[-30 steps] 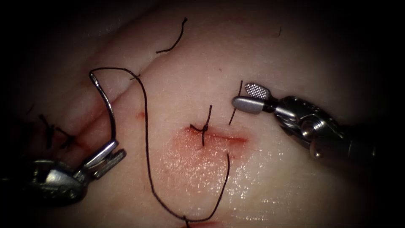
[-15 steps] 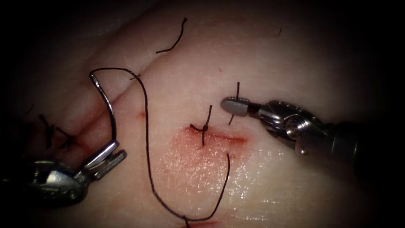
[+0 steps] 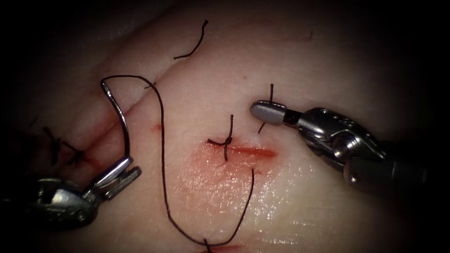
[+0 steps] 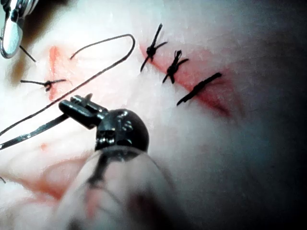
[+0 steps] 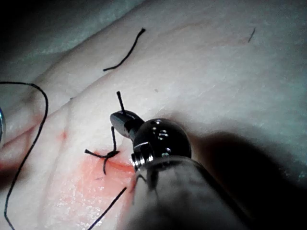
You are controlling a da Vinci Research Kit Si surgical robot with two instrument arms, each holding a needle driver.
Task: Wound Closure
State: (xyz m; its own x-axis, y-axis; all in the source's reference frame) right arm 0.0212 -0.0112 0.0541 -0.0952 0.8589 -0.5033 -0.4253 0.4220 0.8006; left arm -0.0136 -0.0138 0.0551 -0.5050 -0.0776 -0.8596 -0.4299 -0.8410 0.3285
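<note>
My left tool [image 3: 132, 165] sits low on the left of the cut [image 3: 251, 152], jaws shut on one end of the curved needle [image 3: 121, 117]. The needle arcs upward, free of the tissue [image 3: 304, 61]. From its upper end the thread [image 3: 162, 140] runs right, drops in a long loop and rises to just below the cut. A tied knot [image 3: 227, 141] sits on the cut's left end. My right tool [image 3: 258, 111] is above the cut's right end, shut on a short upright thread piece [image 3: 271, 91]. Both are also seen from the right wrist: right tool [image 5: 118, 118], thread piece [image 5: 119, 98].
A loose cut end of thread [image 3: 194, 44] lies on the tissue far above. Earlier stitches [image 4: 173, 66] cross the left stretch of the wound beyond my left tool [image 4: 71, 106]. Red fluid [image 3: 211, 173] stains the tissue around and below the cut.
The right tool's jaws, open a second ago, closed on the short thread piece and lifted it slightly up and right. The left tool and needle have stayed put.
</note>
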